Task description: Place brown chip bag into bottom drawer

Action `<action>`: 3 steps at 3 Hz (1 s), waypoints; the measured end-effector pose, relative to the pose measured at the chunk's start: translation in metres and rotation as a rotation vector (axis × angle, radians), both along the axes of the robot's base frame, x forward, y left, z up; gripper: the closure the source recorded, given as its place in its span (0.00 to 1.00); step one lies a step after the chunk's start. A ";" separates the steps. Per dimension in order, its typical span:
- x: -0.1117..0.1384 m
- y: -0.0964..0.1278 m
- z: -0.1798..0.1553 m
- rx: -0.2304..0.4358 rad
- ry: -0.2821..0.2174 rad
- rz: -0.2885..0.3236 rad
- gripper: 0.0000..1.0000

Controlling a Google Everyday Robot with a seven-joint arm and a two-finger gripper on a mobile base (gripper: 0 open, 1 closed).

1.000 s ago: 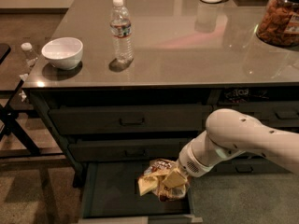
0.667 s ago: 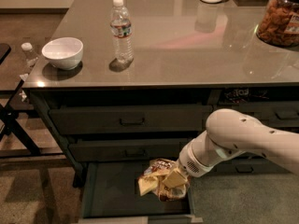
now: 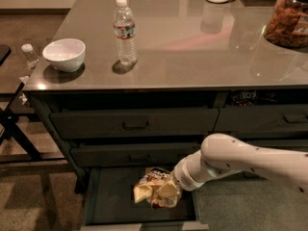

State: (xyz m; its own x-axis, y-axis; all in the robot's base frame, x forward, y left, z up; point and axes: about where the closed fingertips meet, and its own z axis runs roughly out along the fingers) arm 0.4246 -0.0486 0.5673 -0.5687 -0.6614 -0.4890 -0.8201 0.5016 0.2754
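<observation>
The brown chip bag (image 3: 153, 186), crinkled with a dark top and pale yellow edges, is at the end of my white arm, over the middle of the open bottom drawer (image 3: 115, 201). My gripper (image 3: 169, 191) reaches in from the right and is shut on the bag's right side. The bag covers most of the fingers. The drawer is pulled out, its flat dark floor showing to the left of the bag and in front of it. I cannot tell whether the bag touches the floor.
Two shut drawers with recessed handles (image 3: 135, 125) sit above the open one. On the counter stand a white bowl (image 3: 64, 54), a water bottle (image 3: 125, 30) and a jar of brown snacks (image 3: 288, 18). A dark stand (image 3: 14, 134) is at the left.
</observation>
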 end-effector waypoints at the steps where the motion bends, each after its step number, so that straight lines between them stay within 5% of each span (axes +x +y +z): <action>1: 0.009 0.016 -0.036 0.057 0.011 -0.016 1.00; 3: 0.003 0.019 -0.060 0.091 0.039 -0.032 1.00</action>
State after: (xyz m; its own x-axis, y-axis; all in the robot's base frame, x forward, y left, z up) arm 0.4281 -0.0293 0.5070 -0.6083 -0.5967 -0.5234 -0.7921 0.4988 0.3519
